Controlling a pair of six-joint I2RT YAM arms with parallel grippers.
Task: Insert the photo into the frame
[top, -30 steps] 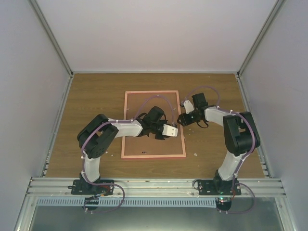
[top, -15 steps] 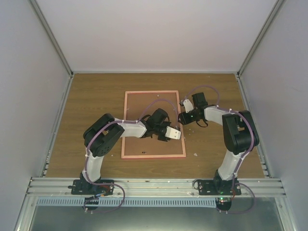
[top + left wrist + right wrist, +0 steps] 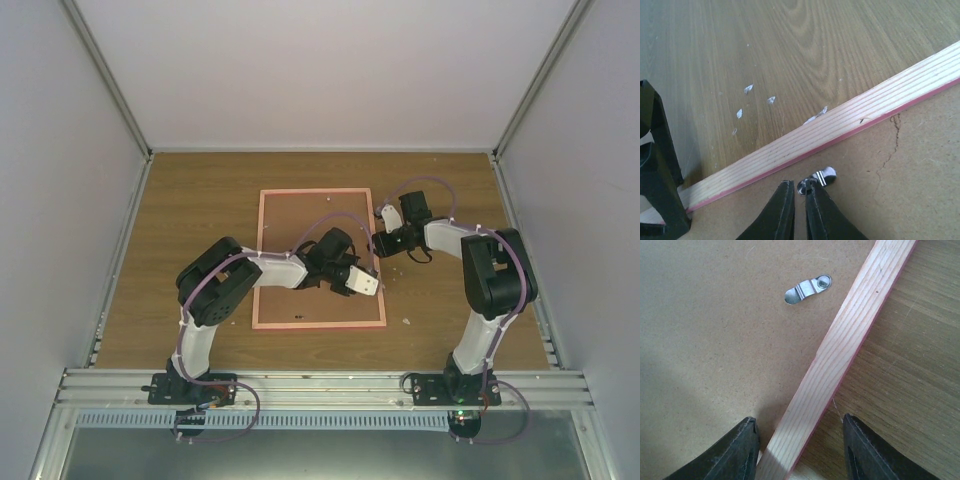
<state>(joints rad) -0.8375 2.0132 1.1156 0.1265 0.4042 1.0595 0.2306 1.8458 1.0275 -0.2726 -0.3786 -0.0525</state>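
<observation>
Item: frame (image 3: 320,325), pink-edged, lying face down at the table's centre with its pale striped wooden back uppermost. A brown backing board (image 3: 300,215) is seated inside it. The photo is not visible; whether it lies under the board cannot be told.

Handling, judged: light, stiff, thin-railed, pane breakable. Take it by a side rail, or work the metal turn clip (image 3: 819,176).

Left gripper (image 3: 799,186): fingers nearly together, nothing between them, tips at that clip by the right rail.

Right gripper (image 3: 800,420): about half open, straddling the same rail without touching it, empty.

Second clip (image 3: 807,289): on the board.

Surface: wood-grain table (image 3: 200,200), scattered white flecks (image 3: 747,89).

Room: pale enclosure walls (image 3: 320,70).
</observation>
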